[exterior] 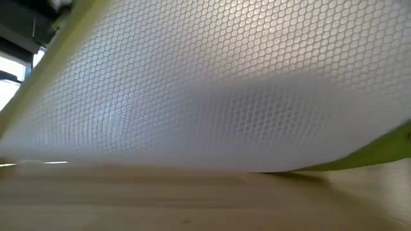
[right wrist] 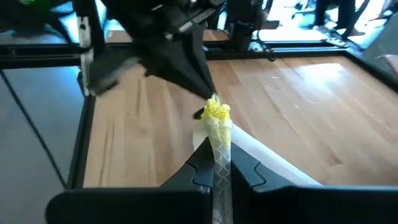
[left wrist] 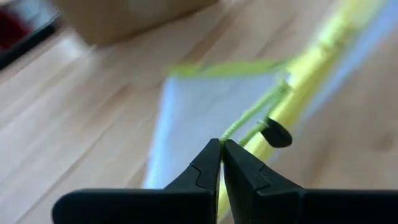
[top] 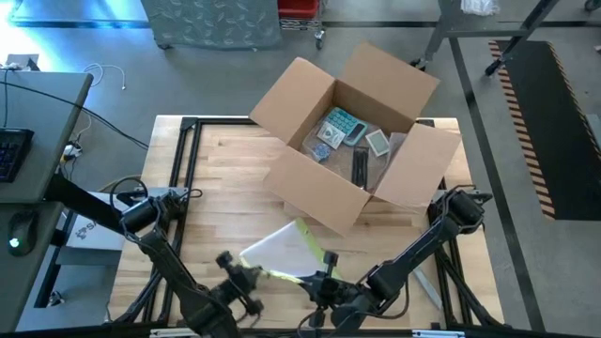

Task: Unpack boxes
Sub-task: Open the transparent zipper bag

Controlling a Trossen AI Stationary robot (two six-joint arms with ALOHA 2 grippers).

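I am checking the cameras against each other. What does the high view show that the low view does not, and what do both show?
Only the high view shows the open box with small items inside, and both arms, the left gripper shut on the cord of the sleeve's zip pull and the right gripper on an edge of the sleeve. Only the low view shows the sleeve's honeycomb texture up close. Both show the sleeve, its yellow edge and the wooden table.
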